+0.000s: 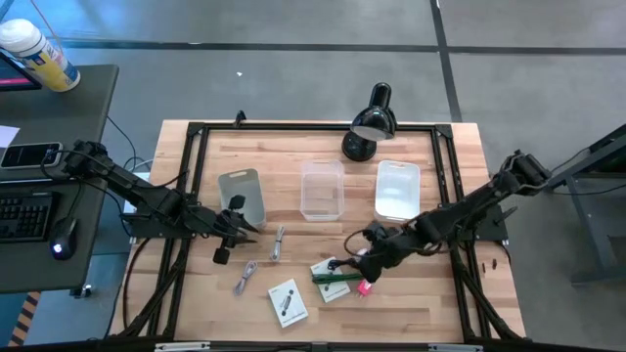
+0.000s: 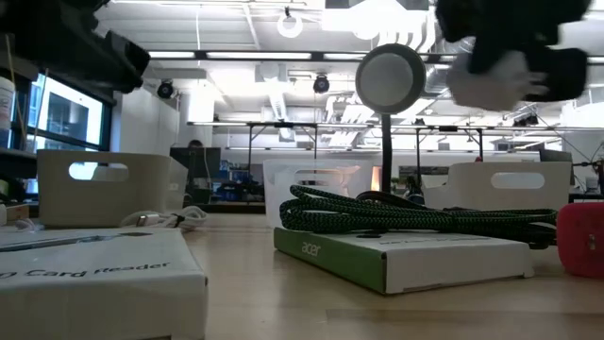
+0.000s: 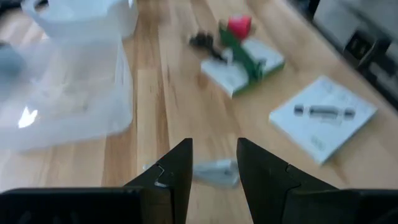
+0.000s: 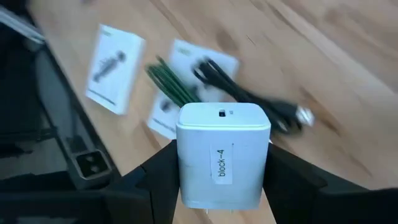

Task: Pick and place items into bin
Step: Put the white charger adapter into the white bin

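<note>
1. High view: three bins stand in a row across the middle of the desk, under the lamp at the far edge: a grey bin toward the left edge, a clear bin in the middle and a white bin toward the right edge. Nothing can be made out inside any of them, so the task looks barely begun.
2. The right gripper is closed on the white block, its fingers clamped on the block's two sides. It hangs above the pile near the front edge, not yet over a bin.
3. The left gripper hovers well above the desk by the grey bin's front corner, its fingers narrowly parted and empty, with a silvery bit on the desk between them.
4. Left on the desk, near the front edge: a white card, a second card with the green stick and black cable on it, the pink piece just beside that, and another silvery bit toward the left.
5. Judgement: one item is in hand and nearly everything else is still to be moved.
</note>
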Tool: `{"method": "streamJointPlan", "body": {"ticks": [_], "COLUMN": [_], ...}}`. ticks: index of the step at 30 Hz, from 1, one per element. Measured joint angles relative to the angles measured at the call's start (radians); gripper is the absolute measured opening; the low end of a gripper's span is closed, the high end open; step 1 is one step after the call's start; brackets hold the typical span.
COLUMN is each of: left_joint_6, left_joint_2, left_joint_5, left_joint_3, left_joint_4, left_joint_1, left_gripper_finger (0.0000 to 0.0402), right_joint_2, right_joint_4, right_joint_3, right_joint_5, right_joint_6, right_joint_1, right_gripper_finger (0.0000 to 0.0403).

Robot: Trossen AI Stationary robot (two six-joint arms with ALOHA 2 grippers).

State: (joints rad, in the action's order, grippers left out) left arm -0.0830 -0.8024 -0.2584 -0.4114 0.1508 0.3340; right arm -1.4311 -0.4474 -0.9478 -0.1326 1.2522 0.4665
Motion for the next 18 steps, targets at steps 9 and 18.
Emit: {"method": "streamJointPlan", "body": {"ticks": [9,18], "left_joint_6": [0.008,0.008], "left_joint_2": [0.002,0.003], "left_joint_5": [0.001,0.001], "left_joint_3": [0.0,0.0], "left_joint_4": [-0.192,-0.259], "left_joint_1": [0.0,0.0], "left_gripper_finger": [0.0113,0.0113], "right_joint_2": [0.0,0.0], "right_joint_4": [0.105,0.183], "right_joint_3": [0.0,0.0], "right_joint_5": [0.03,0.035], "right_joint_6": [-0.174,-0.287], "right_joint_1": [-0.081,-0.136], "right_gripper_finger": [0.019,0.019]}}
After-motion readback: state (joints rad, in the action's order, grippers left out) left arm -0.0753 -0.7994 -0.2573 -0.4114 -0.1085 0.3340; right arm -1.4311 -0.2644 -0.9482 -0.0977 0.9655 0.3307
